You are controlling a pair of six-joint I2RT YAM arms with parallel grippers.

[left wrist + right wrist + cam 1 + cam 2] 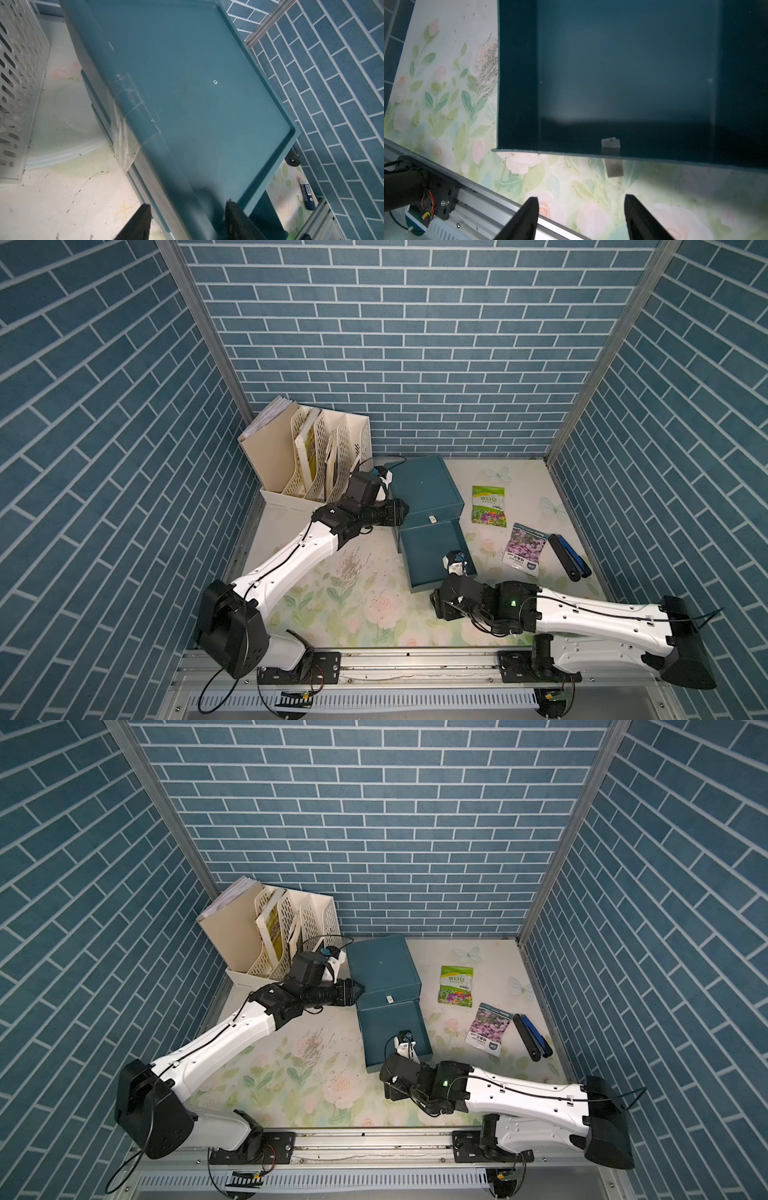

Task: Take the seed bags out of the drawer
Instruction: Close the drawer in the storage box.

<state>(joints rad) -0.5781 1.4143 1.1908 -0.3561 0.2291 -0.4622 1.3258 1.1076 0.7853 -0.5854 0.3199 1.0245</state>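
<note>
Drawer (430, 553) of the teal cabinet (424, 489) stands pulled out toward the robot on the flowered worktop (353, 605), and in the right wrist view its floor (623, 72) shows plain teal. Two packets lie flat on the worktop to the right of the cabinet, outside the drawer. The green-white seed bag (488, 504) lies near the cabinet's right side, seen in both top views (456, 985). The pink-purple seed bag (523, 551) lies nearer the robot and further right, apart from the first, also in both top views (490, 1027). Just beside it on the right lies a black-and-blue oblong object (567, 556). The left claw (400, 510) is at the cabinet's left side. In the left wrist view its fingers are spread open. The right claw (581, 197) hangs over the worktop just in front of the drawer's front wall. Its fingers (529, 216) are spread apart and nothing is between them. A cream file rack (316, 456) holding folders stands at the back left, near the left arm's wrist.
</note>
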